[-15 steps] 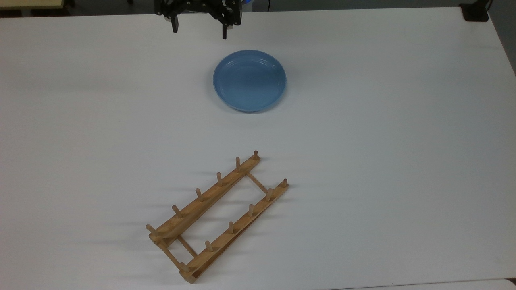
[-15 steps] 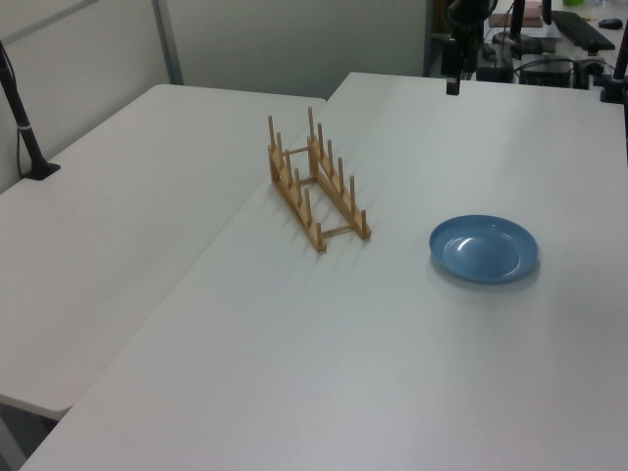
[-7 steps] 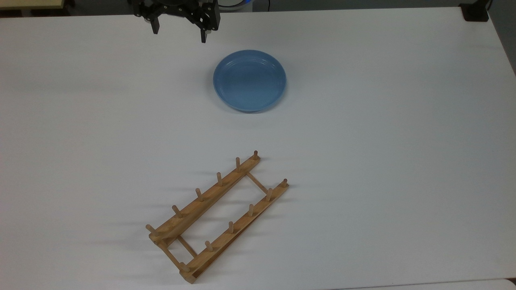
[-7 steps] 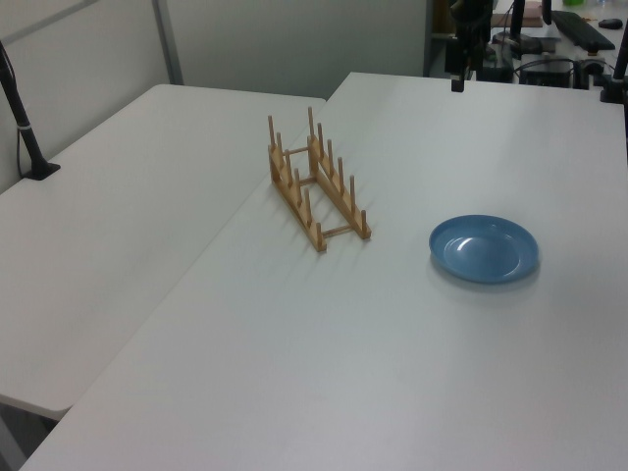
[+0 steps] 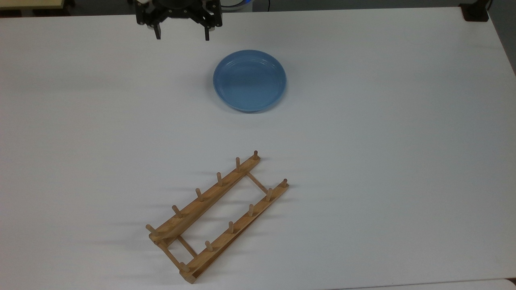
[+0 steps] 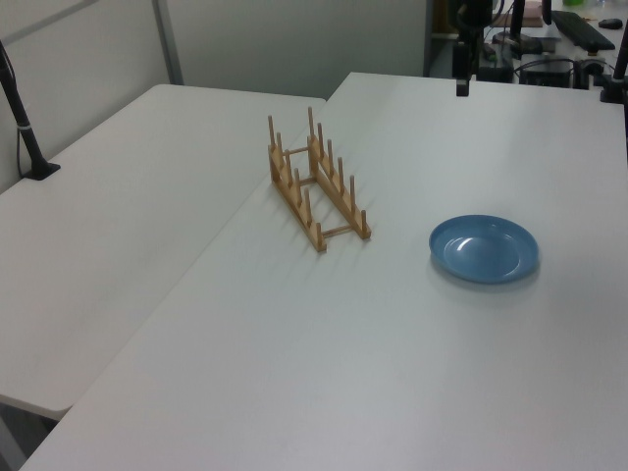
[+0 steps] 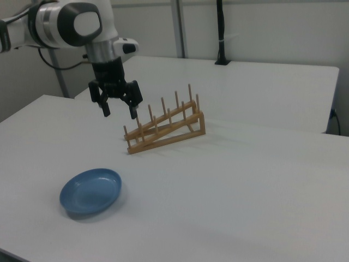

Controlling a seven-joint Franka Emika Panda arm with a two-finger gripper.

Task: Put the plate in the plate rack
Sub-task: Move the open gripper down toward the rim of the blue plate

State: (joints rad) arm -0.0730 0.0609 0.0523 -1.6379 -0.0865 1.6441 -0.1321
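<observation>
Overhead, a wide white bench (image 5: 383,161) carries the plate (image 5: 249,80) flat on its base, well apart from the rack (image 5: 217,215), which sits skewed across the bench with its pegs upright. Up at the top view's upper edge the claw (image 5: 182,37) hangs above bare bench with its two fingers spread, holding nothing, off to the plate's upper left in the top view. From the right view, the claw (image 7: 118,113) hovers up and to the left of the rack (image 7: 166,128), with the plate (image 7: 90,190) lower down. A second white table (image 6: 108,216) adjoins this one, pale partition walls (image 6: 294,44) stand behind, and a black post (image 6: 22,123) rises beside it.
</observation>
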